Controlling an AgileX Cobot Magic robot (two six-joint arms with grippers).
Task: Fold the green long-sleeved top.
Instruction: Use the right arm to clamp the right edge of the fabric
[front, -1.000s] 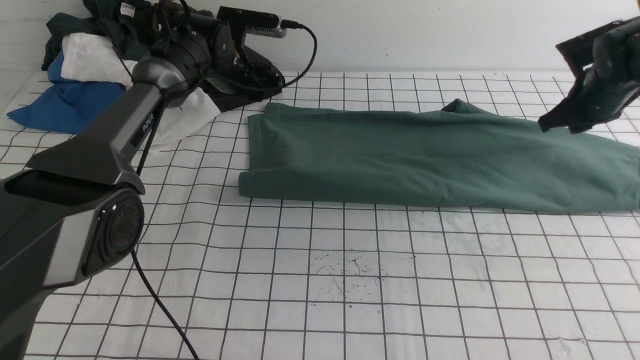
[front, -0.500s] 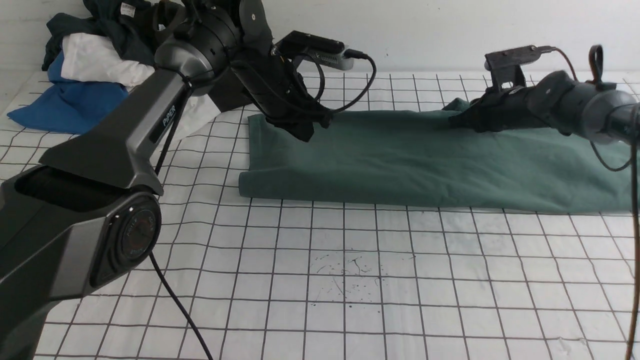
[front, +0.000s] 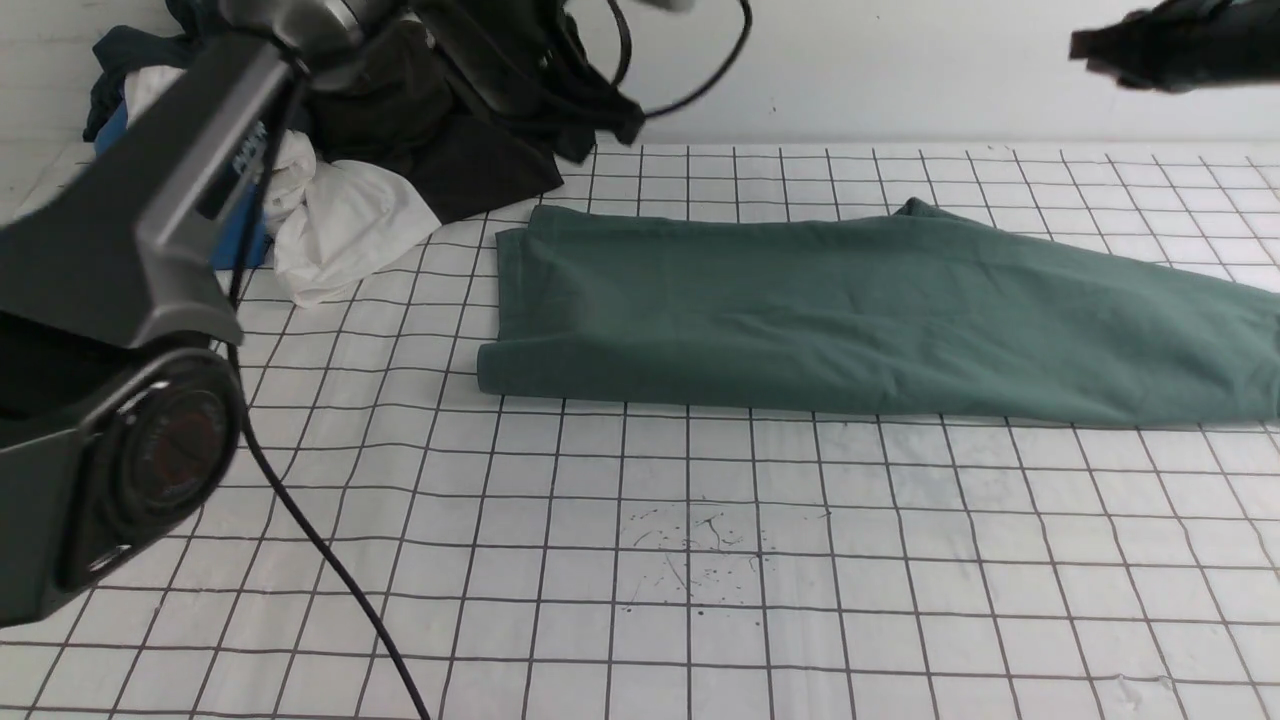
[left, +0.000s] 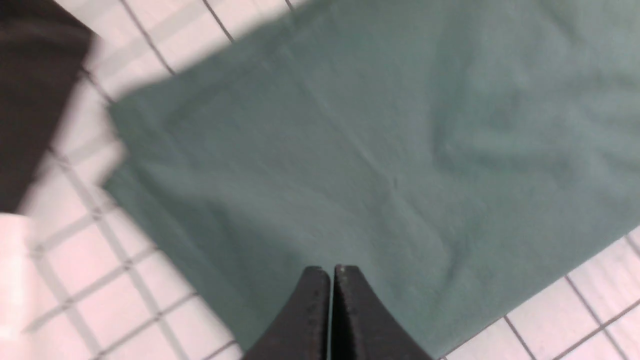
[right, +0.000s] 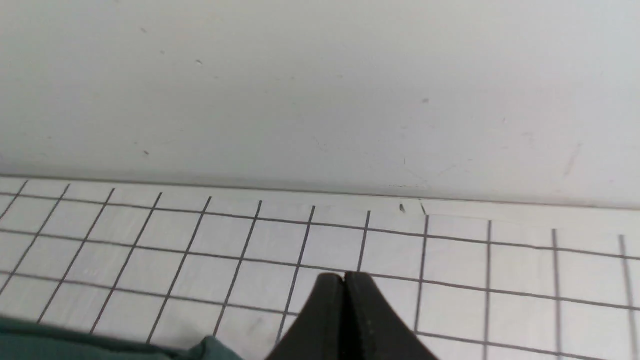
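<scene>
Spilling off-frame: green long-sleeved top (front: 850, 300)

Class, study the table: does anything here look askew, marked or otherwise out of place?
The green long-sleeved top lies as a long band, its far edge slanting across the gridded mat, with a small peak of cloth poking from that edge. Dark scribble-like marks speckle the mat in front of it.

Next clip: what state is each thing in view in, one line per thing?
green top: lying flat in a long band on the table, held by neither gripper.
left gripper: shut, empty, raised above the top.
right gripper: shut, empty, raised near the far table edge.
clothes pile: crumpled heap at the far left.
</scene>
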